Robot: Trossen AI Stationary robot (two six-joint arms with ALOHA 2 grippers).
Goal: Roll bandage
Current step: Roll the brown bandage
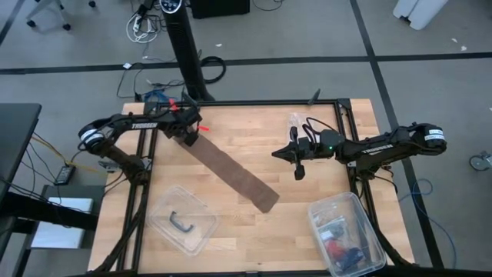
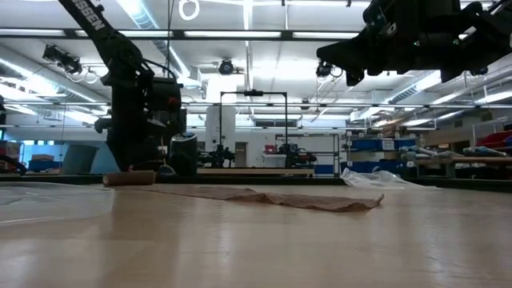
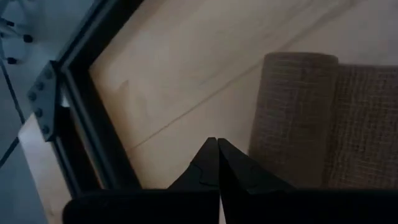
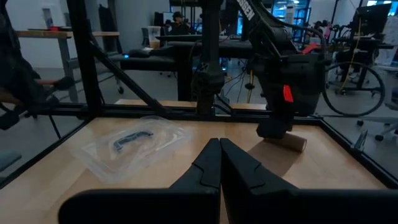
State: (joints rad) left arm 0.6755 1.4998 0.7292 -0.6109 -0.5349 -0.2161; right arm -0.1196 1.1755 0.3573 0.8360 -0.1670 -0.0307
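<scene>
Left claw (image 1: 187, 138) shut by bandage (image 1: 234, 175), tub (image 1: 183, 221) holding handle (image 1: 180, 223)

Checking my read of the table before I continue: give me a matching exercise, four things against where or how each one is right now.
Things:
1. bandage
2. left gripper
3. right gripper
4. lidless clear tub

States:
A. shut, raised above the table, clear of the strip
B. lying diagonally across the wood, rolled up at one end only
C. holds a black handle piece, near the table's front left
D. shut, low at the rolled end of the strip

Pairs: 1-B, 2-D, 3-A, 4-C
</scene>
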